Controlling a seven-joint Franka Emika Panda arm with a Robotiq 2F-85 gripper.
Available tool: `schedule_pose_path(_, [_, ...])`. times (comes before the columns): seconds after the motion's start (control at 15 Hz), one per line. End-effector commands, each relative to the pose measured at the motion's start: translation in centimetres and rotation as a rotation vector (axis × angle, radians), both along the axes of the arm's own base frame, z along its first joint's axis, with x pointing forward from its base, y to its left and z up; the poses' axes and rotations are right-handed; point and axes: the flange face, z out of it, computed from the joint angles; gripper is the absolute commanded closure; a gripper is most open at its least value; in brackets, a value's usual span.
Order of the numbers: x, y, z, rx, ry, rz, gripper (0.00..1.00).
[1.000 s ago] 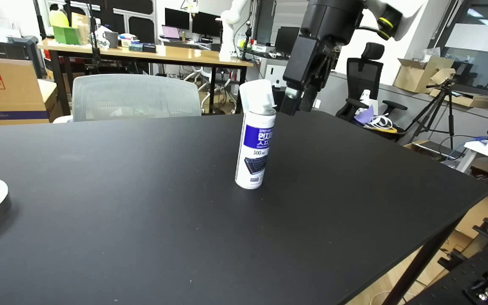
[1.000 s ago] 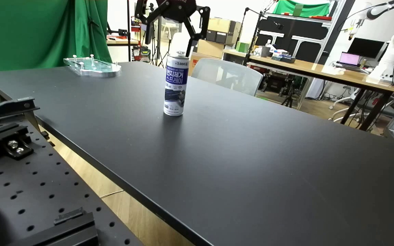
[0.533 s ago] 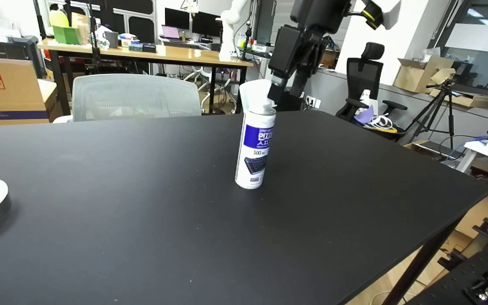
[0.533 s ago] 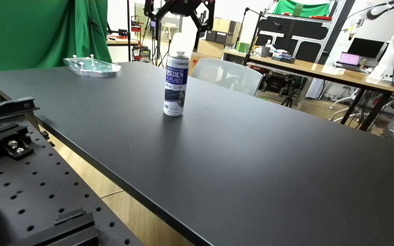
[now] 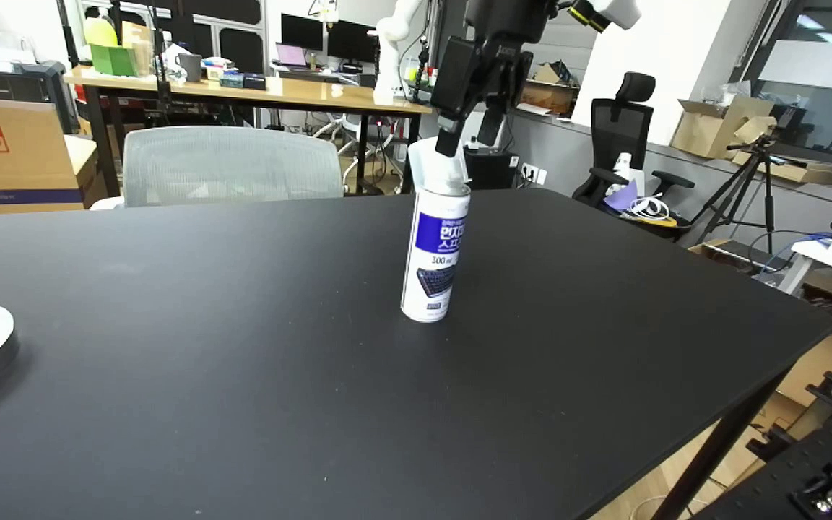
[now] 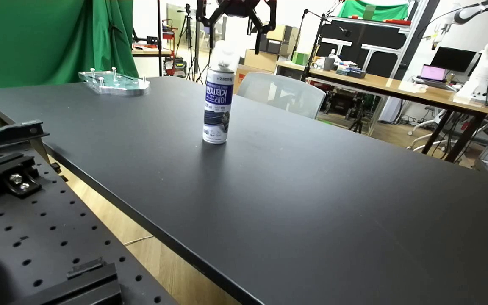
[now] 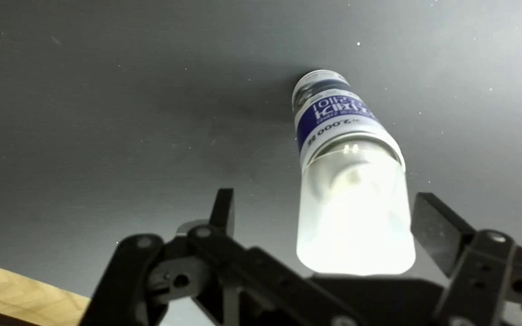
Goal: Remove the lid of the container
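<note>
Now, the can (image 6: 217,106): upright on the black table (image 5: 243,375), slim and white, with a blue label (image 7: 333,111) around its upper body; its wall is opaque, so I cannot tell what it holds.
Lid (image 7: 356,222): a translucent white cap, on top of the can; through it, in my wrist view, a pale round shape shows faintly.
Green bin (image 5: 114,61): on the wooden table (image 5: 300,90) behind; a yellow rounded thing (image 5: 101,32) shows above its rim, whether inside or beyond I cannot tell.
Lid and fingers: in my wrist view the lid lies between the two fingers (image 7: 437,231), off-centre, just beside the one at picture right, with a clear gap to the one at picture left.
Height: in both exterior views the fingertips are level with the lid's upper part; in an exterior view one finger (image 5: 448,141) crosses in front of it.
Gripper (image 7: 324,191): spread wide, wider than the lid, with nothing in its hold; whether the nearer finger touches the lid, I cannot tell.
Chair (image 5: 232,166): grey mesh back beyond the black table's far edge.
</note>
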Motion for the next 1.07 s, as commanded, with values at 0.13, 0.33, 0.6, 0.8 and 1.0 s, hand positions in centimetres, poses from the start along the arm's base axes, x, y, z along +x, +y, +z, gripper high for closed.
schedule_pose_path(0.13, [2.0,1.8,0.1,0.007,0.104,0.022,0.0])
schedule_pose_path(0.33, [2.1,2.6,0.1,0.007,0.147,0.034,0.0])
schedule_pose_path(0.6, [2.3,3.2,0.5,0.012,0.168,0.05,0.27])
schedule_pose_path(0.8, [2.5,3.2,0.7,0.015,0.172,0.054,0.49])
schedule_pose_path(1.0, [2.7,3.0,0.9,0.021,0.17,0.052,0.62])
